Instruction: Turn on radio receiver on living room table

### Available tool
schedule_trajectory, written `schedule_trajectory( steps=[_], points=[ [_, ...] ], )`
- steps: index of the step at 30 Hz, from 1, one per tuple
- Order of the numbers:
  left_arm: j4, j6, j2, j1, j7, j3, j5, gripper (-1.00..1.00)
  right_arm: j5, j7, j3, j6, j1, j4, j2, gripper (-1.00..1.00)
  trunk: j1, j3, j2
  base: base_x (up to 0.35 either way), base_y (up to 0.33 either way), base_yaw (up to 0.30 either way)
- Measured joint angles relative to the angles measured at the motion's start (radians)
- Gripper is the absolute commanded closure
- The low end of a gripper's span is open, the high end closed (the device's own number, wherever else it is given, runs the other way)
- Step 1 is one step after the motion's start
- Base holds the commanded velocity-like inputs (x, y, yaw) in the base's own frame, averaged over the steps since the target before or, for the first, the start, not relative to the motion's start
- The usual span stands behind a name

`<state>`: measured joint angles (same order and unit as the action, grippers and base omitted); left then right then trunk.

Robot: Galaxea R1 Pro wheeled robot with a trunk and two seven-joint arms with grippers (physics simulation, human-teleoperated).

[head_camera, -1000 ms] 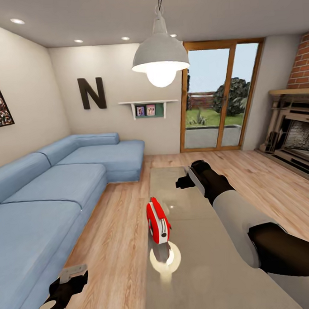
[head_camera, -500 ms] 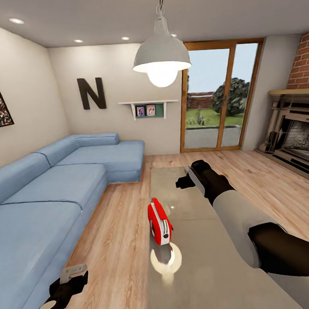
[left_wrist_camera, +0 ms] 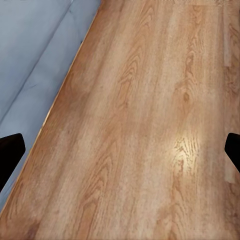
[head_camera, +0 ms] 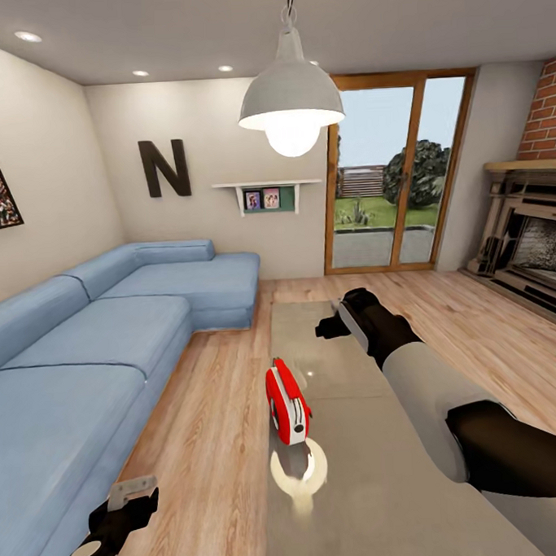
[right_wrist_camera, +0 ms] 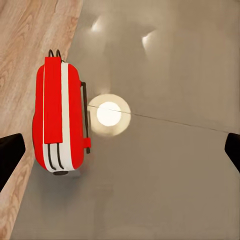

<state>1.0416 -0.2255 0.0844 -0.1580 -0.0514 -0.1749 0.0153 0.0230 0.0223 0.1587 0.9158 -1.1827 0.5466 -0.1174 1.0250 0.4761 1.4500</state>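
Near the left edge of the long low table with the glossy grey-brown top [head_camera: 378, 476], the small bright-red radio receiver with white trim [head_camera: 286, 401] is standing upright, just beside the rim where the glass meets the light wood plank floor [head_camera: 208, 428]. Right in front of it, at about 6 o'clock, the round reflection of the white pendant lamp [head_camera: 289, 106] is glowing on the glass.

The right gripper [head_camera: 333, 324] is hanging over the table at roughly 1 o'clock from the radio, well apart from it and touching nothing. In the right wrist view its dark fingertips [right_wrist_camera: 11, 155] are sitting at opposite edges of the picture, so the pincer is spread wide, with the radio [right_wrist_camera: 57, 117] lying between them closer to one side.

The left gripper [head_camera: 130, 493] is hovering low over the floor at about 8 o'clock from the radio, next to the blue L-shaped sofa [head_camera: 86, 345]. Its fingertips [left_wrist_camera: 10, 152] are also spread wide, with only wood planks between them.

Further back, the big dark "N" [head_camera: 165, 167], a small white wall shelf [head_camera: 265, 193], the wood-framed glass doors [head_camera: 395, 174] and a brick fireplace [head_camera: 537, 240] are all sitting well clear of the table.
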Motion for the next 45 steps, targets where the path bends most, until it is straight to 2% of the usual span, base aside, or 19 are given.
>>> schedule_trajectory(
  steps=[6, 9, 11, 13, 15, 18, 33, 45],
  points=[
    [0.000, 0.000, 0.000, 0.000, 0.002, 0.000, 0.000, -1.00, 0.002, -0.004, 0.001, 0.000, 0.000, -0.003, -0.005, -1.00, 0.000, 0.000, 0.000, 0.000, 0.000, 0.000],
    [0.000, 0.000, 0.000, 0.000, 0.008, 0.000, 0.003, -1.00, 0.002, -0.074, 0.004, 0.000, 0.000, -0.003, -0.006, -1.00, 0.000, 0.000, 0.000, 0.000, 0.000, 0.000],
    [0.000, 0.001, 0.000, 0.000, 0.009, 0.001, 0.004, -1.00, -0.002, -0.163, 0.043, 0.000, 0.000, -0.003, -0.007, -1.00, 0.000, 0.000, 0.000, 0.000, 0.000, 0.000],
    [0.000, 0.001, -0.001, 0.000, 0.009, 0.001, 0.004, -1.00, -0.004, -0.213, 0.103, 0.000, 0.000, -0.004, -0.006, -1.00, 0.000, 0.000, 0.000, 0.000, 0.000, 0.000],
    [0.000, 0.001, -0.001, 0.000, 0.009, 0.001, 0.005, -1.00, -0.004, -0.234, 0.140, -0.001, 0.000, -0.004, -0.006, -1.00, 0.000, 0.000, 0.000, 0.000, 0.000, 0.000],
    [0.000, 0.002, -0.001, 0.000, 0.009, 0.001, 0.004, -1.00, -0.005, -0.246, 0.161, -0.001, 0.000, -0.004, -0.005, -1.00, 0.000, 0.000, 0.000, 0.000, 0.000, 0.000],
    [0.000, 0.000, 0.000, 0.000, 0.008, 0.002, 0.003, -1.00, -0.006, -0.250, 0.162, -0.002, 0.000, -0.001, -0.005, -1.00, 0.000, 0.008, 0.000, 0.000, 0.001, 0.000],
    [0.000, -0.005, 0.002, 0.000, 0.007, 0.001, 0.002, -1.00, -0.005, -0.249, 0.162, -0.002, 0.000, 0.000, -0.004, -1.00, 0.000, 0.008, 0.000, 0.000, 0.128, 0.000]
  ],
)
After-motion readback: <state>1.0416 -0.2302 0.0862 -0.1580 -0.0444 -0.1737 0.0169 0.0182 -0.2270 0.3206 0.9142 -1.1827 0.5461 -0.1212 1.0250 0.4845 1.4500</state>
